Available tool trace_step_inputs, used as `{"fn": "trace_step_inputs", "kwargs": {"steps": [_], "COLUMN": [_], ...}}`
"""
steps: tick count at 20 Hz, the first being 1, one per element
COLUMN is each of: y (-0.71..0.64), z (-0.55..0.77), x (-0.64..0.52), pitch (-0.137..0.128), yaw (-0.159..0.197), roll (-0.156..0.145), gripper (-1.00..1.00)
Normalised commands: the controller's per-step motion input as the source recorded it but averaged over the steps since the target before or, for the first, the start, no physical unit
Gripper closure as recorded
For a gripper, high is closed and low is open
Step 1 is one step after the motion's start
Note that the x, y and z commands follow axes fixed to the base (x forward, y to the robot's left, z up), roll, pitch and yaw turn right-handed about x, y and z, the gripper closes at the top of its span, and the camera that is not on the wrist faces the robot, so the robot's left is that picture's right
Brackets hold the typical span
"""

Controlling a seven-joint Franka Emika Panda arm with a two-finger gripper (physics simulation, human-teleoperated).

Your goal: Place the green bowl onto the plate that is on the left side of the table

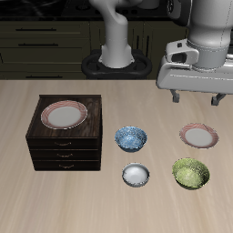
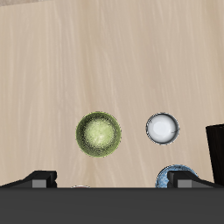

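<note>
The green bowl (image 1: 190, 172) (image 2: 99, 134), olive with a mottled yellowish inside, stands upright near the table's front edge. Just behind it lies the plate (image 1: 198, 136), with a pinkish-red rim and a pale centre and nothing on it. My gripper (image 1: 197, 98) (image 2: 114, 182) hangs high above the table over this area, open, its fingers (image 2: 39, 179) spread wide with nothing between them. In the wrist view the green bowl lies well below the gripper, clear of both fingers.
A blue patterned bowl (image 1: 131, 138) (image 2: 175, 179) and a small white-grey bowl (image 1: 136, 174) (image 2: 162, 128) stand beside the green bowl. A dark wooden drawer cabinet (image 1: 65, 136) (image 2: 216, 144) carries a second, pinkish-rimmed plate (image 1: 63, 114) on top.
</note>
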Motion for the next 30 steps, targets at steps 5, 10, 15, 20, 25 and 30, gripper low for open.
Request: {"fn": "trace_step_inputs", "kwargs": {"steps": [5, 10, 15, 20, 25, 30], "y": [-0.05, 0.09, 0.1, 0.03, -0.08, -0.07], "z": [-0.35, -0.35, -0.39, -0.33, -0.34, -0.2], "x": [0.12, -0.02, -0.02, -0.03, 0.08, 0.06], "pitch": [0.022, 0.019, 0.037, 0.027, 0.03, 0.028], "yaw": [0.009, 0.013, -0.01, -0.001, -0.001, -0.009], "roll": [-0.031, 0.012, 0.02, 0.014, -0.019, -0.008], "gripper": [-1.0, -1.0, -1.0, -1.0, -1.0, -1.0]}}
